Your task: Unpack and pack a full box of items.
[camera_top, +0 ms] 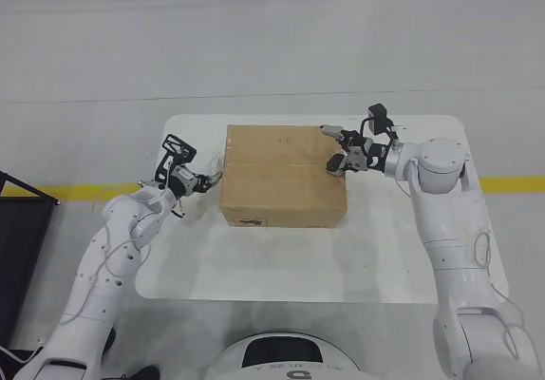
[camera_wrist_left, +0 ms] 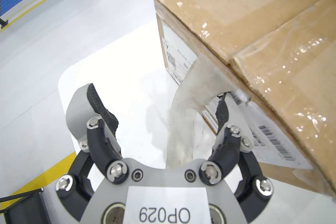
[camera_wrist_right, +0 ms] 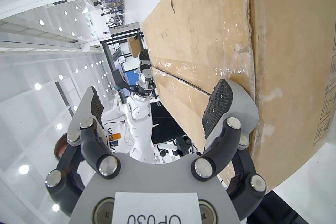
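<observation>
White table point(camera_top: 282, 266): you have shut cardboard box point(camera_top: 282, 176) at centre, top seam taped. Your left gripper point(camera_wrist_left: 157, 90) spread wide at box's left end. Right gripper point(camera_wrist_right: 157, 86) spread wide at right end, by seam. Peeled tape strip point(camera_wrist_left: 189, 93) hangs between left fingers, ungripped.

Box point(camera_top: 282, 176) on the table point(camera_top: 282, 271), left hand point(camera_top: 213, 178) just beside its left end, right hand point(camera_top: 330, 149) over its right edge.

You see a brown cardboard box point(camera_top: 282, 176) lying flat in the counter's point(camera_top: 282, 271) middle, flaps closed, tape peeling.
</observation>
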You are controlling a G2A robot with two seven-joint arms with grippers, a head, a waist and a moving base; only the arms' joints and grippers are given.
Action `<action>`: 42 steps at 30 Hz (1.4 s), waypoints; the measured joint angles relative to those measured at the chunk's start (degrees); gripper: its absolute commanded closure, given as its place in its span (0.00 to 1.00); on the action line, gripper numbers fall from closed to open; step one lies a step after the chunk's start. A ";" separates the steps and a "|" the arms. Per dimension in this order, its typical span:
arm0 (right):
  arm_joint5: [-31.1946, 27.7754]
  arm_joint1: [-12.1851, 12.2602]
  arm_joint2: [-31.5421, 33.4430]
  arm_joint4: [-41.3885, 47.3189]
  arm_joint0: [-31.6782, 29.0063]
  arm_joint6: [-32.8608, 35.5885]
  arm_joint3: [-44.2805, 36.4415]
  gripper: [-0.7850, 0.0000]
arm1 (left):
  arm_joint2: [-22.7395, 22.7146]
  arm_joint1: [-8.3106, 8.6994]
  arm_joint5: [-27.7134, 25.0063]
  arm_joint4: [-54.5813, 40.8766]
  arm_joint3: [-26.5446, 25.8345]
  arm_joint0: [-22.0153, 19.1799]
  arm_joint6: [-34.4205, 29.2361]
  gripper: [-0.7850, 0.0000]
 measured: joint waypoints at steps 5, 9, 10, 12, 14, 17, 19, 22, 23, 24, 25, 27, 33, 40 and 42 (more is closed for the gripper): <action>0.00 0.00 0.00 0.00 0.00 0.00 0.00 0.00 | 0.98 -0.26 0.92 0.01 0.10 -2.09 -0.59 0.00; 0.00 0.00 0.00 0.00 0.00 0.00 0.00 0.00 | 1.07 -0.35 1.40 -0.37 0.56 -3.44 -0.90 0.00; 0.00 0.00 0.00 0.00 0.00 0.00 0.00 0.00 | 1.00 -0.34 1.46 -0.38 0.58 -3.56 -0.90 0.00; 0.00 0.00 0.00 0.00 0.00 0.00 0.00 0.00 | 0.72 -0.27 1.57 -0.22 0.46 -3.55 -0.68 0.00; 0.00 0.00 0.00 0.00 0.00 0.00 0.00 0.00 | 0.40 -0.19 1.70 0.05 0.18 -3.31 -0.44 0.00; 0.00 0.00 0.00 0.00 0.00 0.00 0.00 0.00 | 0.04 -0.06 1.81 0.52 -0.38 -2.90 -0.16 0.00; 0.00 0.00 0.00 0.00 0.00 0.00 0.00 0.00 | -0.11 0.00 1.92 0.77 -0.76 -2.65 0.01 0.00; 0.00 0.00 0.00 0.00 0.00 0.00 0.00 0.00 | -0.29 0.07 2.17 1.08 -1.47 -2.39 0.14 0.00; 0.00 0.00 0.00 0.00 0.00 0.00 0.00 0.00 | -0.32 0.09 2.29 1.31 -1.82 -2.37 0.14 0.00; 0.00 0.00 0.00 0.00 0.00 0.00 0.00 0.00 | -0.33 0.10 2.41 1.50 -2.10 -2.40 0.08 0.00; 0.00 0.00 0.00 0.00 0.00 0.00 0.00 0.00 | -0.34 0.11 2.55 1.69 -2.42 -2.49 -0.02 0.00; 0.00 0.00 0.00 0.00 0.00 0.00 0.00 0.00 | -0.29 0.12 2.84 2.12 -3.37 -2.77 -0.28 0.00; 0.00 0.00 0.00 0.00 0.00 0.00 0.00 0.00 | 0.69 -0.01 3.46 3.49 -6.97 -4.09 -1.74 0.00; 0.00 0.00 0.00 0.00 0.00 0.00 0.00 0.00 | 3.80 -0.64 5.21 3.78 -11.27 -5.73 -4.84 0.00; 0.00 0.00 0.00 0.00 0.00 0.00 0.00 0.00 | 3.96 -0.77 6.49 3.09 -11.99 -5.46 -5.49 0.00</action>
